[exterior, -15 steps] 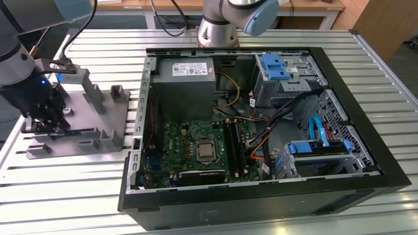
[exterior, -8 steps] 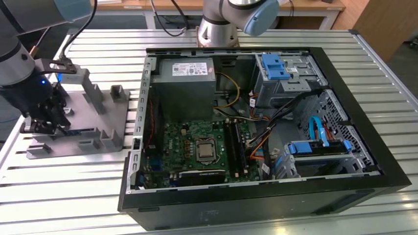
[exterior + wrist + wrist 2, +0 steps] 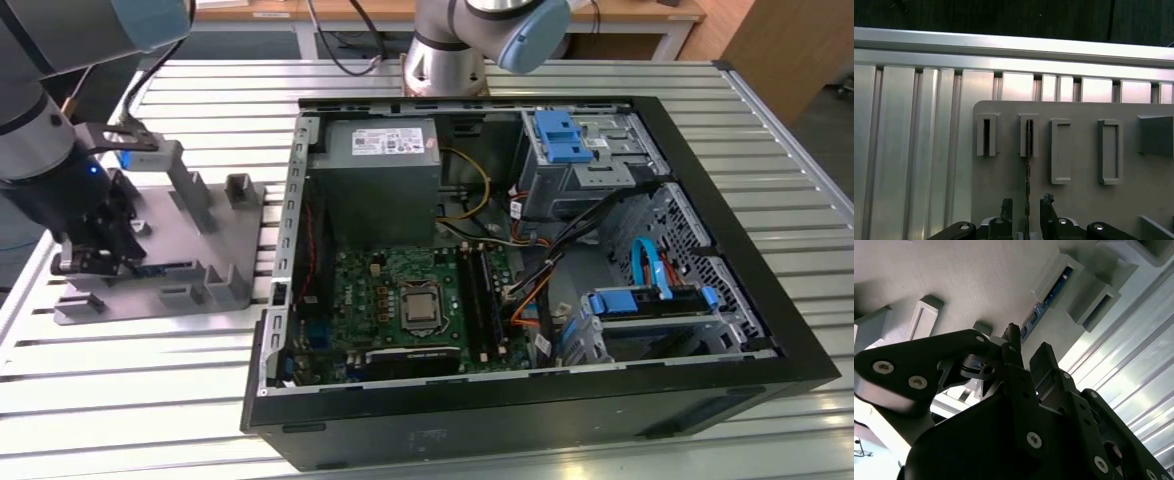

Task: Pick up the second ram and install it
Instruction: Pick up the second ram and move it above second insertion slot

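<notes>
Ram [image 3: 1028,175] stands edge-up in tray [image 3: 200,240] slots at the case's [image 3: 534,420] nine o'clock, so the spread pincer [image 3: 1026,200] straddles its flat faces

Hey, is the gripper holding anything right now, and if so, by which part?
Nothing is held yet. The gripper straddles the second ram, which stands on edge in the grey tray, with a gap showing on each side between fingers and board.

You have one memory stick, the second ram [image 3: 1028,170], one grey tray [image 3: 1004,190] carrying four slotted posts [image 3: 1060,150] in a row, one end effector [image 3: 1026,205], one open computer case [image 3: 534,420] with two blue drive brackets [image 3: 561,135], and one counter [image 3: 134,370].
</notes>
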